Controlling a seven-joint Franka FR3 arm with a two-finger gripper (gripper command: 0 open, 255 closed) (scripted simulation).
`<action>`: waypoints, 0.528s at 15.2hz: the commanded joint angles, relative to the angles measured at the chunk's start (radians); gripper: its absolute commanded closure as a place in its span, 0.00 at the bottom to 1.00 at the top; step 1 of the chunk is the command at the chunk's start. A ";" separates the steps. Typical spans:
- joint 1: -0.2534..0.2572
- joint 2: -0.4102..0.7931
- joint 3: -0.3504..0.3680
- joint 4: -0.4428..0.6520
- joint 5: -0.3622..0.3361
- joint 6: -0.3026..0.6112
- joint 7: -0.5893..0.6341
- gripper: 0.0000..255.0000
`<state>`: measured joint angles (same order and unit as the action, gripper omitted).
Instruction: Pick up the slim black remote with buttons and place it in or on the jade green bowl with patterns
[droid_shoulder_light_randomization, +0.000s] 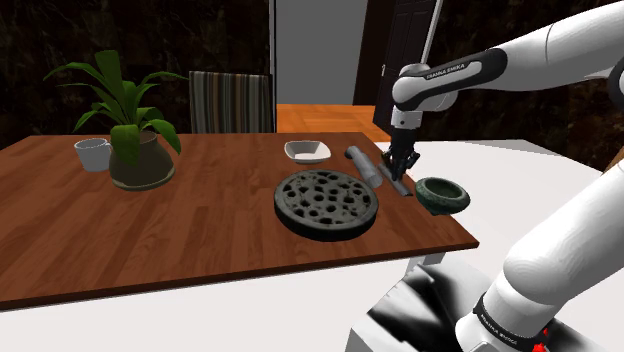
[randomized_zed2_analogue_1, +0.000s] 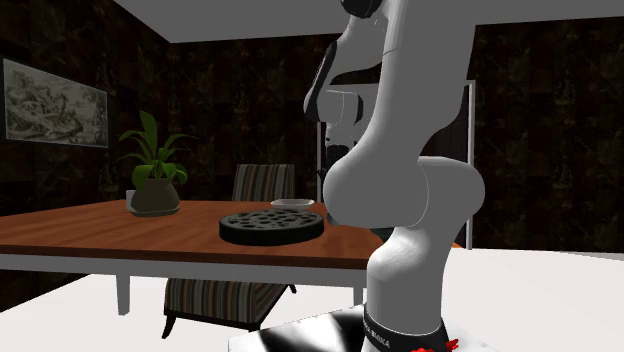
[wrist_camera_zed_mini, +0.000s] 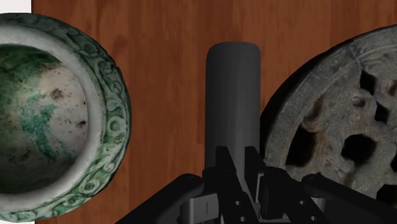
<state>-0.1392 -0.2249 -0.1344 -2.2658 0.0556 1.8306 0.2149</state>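
Note:
The slim dark remote (droid_shoulder_light_randomization: 372, 168) (wrist_camera_zed_mini: 233, 102) extends lengthwise between a round perforated disc and the jade green patterned bowl (droid_shoulder_light_randomization: 442, 193) (wrist_camera_zed_mini: 44, 121). My black gripper (droid_shoulder_light_randomization: 401, 170) (wrist_camera_zed_mini: 237, 167) reaches down onto the remote's middle. Its fingers (wrist_camera_zed_mini: 222, 167) stand close together, clasping it there, while the rest of the remote stretches away from them. The bowl stands empty near the table corner, a short way from the gripper on the shoulder view's right. I cannot tell whether the remote is off the brown tabletop.
A dark round perforated disc (droid_shoulder_light_randomization: 328, 203) (wrist_camera_zed_mini: 343, 127) (randomized_zed2_analogue_1: 272, 226) lies close beside the remote. Behind it is a white square dish (droid_shoulder_light_randomization: 307, 150). A potted plant (droid_shoulder_light_randomization: 138, 150) and a white mug (droid_shoulder_light_randomization: 93, 153) stand far left, with a striped chair (droid_shoulder_light_randomization: 232, 100) behind the table (droid_shoulder_light_randomization: 180, 230).

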 joint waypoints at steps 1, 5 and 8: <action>0.001 -0.009 0.002 0.017 -0.001 -0.026 0.004 1.00; 0.001 -0.023 0.003 0.058 -0.002 -0.081 0.009 1.00; 0.001 -0.030 0.003 0.088 -0.003 -0.118 0.012 1.00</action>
<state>-0.1387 -0.2525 -0.1317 -2.1876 0.0524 1.7255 0.2258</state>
